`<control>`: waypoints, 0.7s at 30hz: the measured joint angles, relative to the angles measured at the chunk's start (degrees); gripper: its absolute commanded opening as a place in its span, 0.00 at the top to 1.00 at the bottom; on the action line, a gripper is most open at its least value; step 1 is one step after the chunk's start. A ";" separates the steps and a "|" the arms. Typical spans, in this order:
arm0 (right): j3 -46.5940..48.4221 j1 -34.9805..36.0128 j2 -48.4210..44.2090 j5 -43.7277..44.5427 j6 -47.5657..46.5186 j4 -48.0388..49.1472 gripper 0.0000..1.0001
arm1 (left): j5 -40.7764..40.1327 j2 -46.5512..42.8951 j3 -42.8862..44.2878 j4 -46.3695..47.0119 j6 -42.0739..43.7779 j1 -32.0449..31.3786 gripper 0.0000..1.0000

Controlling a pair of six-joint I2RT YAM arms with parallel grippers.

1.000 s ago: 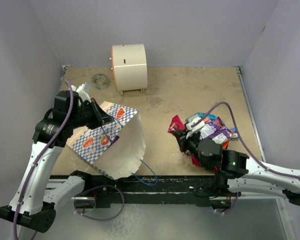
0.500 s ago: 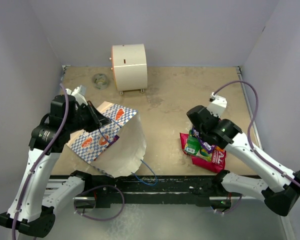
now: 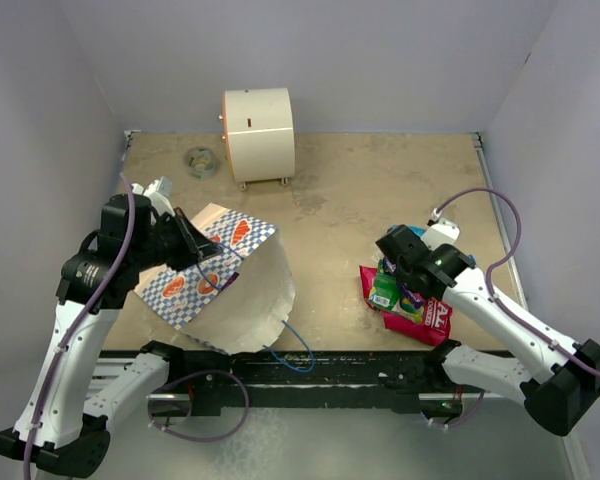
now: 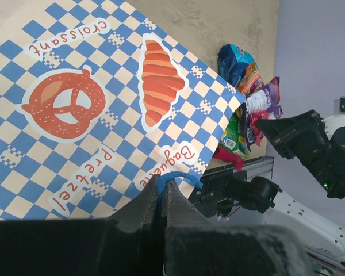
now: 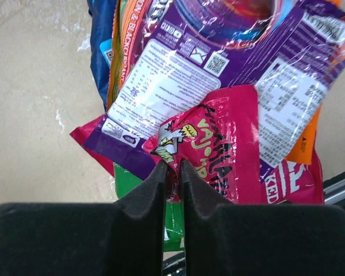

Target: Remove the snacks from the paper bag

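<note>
Left gripper (image 4: 162,194) clamps the bag's (image 3: 242,292) cord (image 4: 176,179) at 8 o'clock. Right gripper (image 5: 172,170) pinches a pink packet (image 5: 221,152) atop the snacks (image 3: 412,302), near the table's (image 3: 360,190) 4 o'clock edge. Box (image 3: 258,133) at 12.

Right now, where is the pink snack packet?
In the right wrist view, the pink packet lies atop the snack pile, its corner pinched by the right pincer.

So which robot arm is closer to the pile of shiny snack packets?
Right. The right tool sits on the pile of shiny snack packets, pinching a pink packet. The left tool is across the table, gripping the blue cord of the blue-and-white checkered paper bag.
</note>
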 measured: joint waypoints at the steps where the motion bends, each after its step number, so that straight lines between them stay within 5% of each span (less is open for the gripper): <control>1: -0.26 0.00 -0.02 -0.90 0.24 0.35 0.74 | 0.26 0.00 -0.26 0.04 -0.09 0.00 1.00; 8: -1.53 0.00 -2.45 -5.79 0.02 2.51 0.33 | 4.24 -1.25 -3.52 0.42 -1.55 0.00 1.00; 15: 0.66 0.00 -3.93 -7.10 -3.96 2.29 0.20 | 7.15 -4.11 -5.22 -2.67 -1.99 0.00 1.00; 21: 0.28 -0.04 -9.68 -14.47 -22.97 14.99 0.17 | 7.48 -6.78 -6.12 -2.78 -3.65 0.00 1.00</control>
